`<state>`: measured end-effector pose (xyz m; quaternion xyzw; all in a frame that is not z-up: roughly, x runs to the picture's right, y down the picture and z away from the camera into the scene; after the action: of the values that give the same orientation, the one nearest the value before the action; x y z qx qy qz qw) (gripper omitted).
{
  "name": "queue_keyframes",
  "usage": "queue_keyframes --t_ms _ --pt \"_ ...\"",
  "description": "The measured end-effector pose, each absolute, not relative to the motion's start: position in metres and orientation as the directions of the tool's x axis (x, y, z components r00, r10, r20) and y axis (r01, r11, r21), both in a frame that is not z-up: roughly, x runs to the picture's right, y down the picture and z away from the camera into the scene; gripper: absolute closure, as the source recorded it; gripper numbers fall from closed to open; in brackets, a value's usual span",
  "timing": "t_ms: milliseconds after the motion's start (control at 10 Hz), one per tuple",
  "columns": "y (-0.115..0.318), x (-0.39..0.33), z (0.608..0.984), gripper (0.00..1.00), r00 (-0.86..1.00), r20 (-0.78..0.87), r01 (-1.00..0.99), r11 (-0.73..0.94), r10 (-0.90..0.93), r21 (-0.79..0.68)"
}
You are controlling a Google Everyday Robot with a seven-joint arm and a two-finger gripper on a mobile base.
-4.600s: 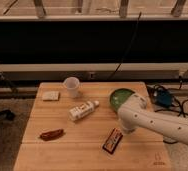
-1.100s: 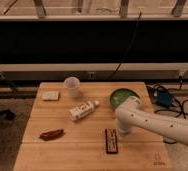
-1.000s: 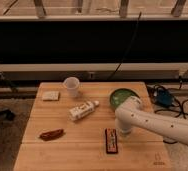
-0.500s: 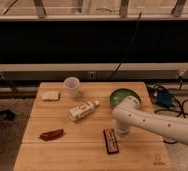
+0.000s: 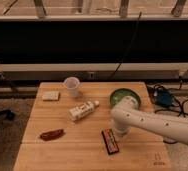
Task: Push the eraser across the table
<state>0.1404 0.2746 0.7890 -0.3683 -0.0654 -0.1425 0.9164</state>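
Observation:
The eraser, a small black bar with an orange-red and white stripe, lies on the light wooden table near the front middle, its long side running roughly front to back. My white arm reaches in from the right. My gripper points down at the arm's end, right beside the eraser's far right end and low over the tabletop. The arm's wrist covers most of it.
A white tube lies left of the arm. A white cup and a beige block stand at the back left. A reddish-brown oblong thing lies front left. A green bowl sits behind the arm. Cables lie off the right edge.
The eraser has turned from a diagonal lie to nearly front-to-back and has shifted slightly left. The arm's end has crept left and forward beside it.

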Motion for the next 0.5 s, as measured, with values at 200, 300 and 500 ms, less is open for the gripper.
queue_keyframes --t_ms 200,300,500 --pt "0.2749 0.1382 0.7889 0.83 0.947 0.231 0.320 0.684 -0.222 -0.656" --pt "0.2749 0.1374 0.7885 0.83 0.946 0.233 0.324 0.682 -0.226 -0.656" --pt "0.2751 0.1344 0.7883 0.83 0.944 0.237 0.331 0.679 -0.231 -0.655"
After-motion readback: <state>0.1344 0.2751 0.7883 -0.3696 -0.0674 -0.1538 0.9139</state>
